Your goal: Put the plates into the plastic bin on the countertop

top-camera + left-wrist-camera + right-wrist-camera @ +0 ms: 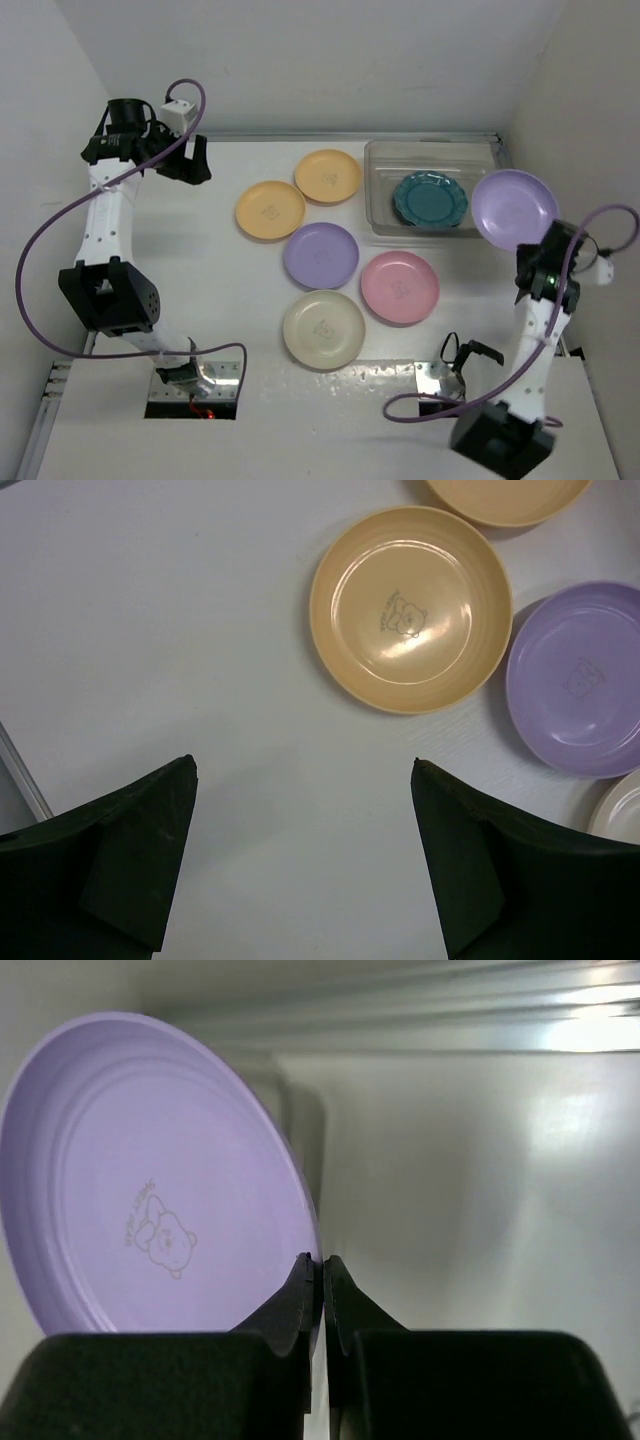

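White worktop (200,255). Directly on it: clear bin (385,165) at far right; yellow-orange plate (328,176) just left of bin; second yellow-orange plate (270,210) nearer left; lilac plate (320,255) centre; pink plate (400,287) to its right; cream plate (323,328) nearest front edge.

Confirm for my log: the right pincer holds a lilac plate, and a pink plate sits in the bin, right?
No: the top external view shows a dark teal plate in the plastic bin, not pink. The right pincer does hold a lilac plate.
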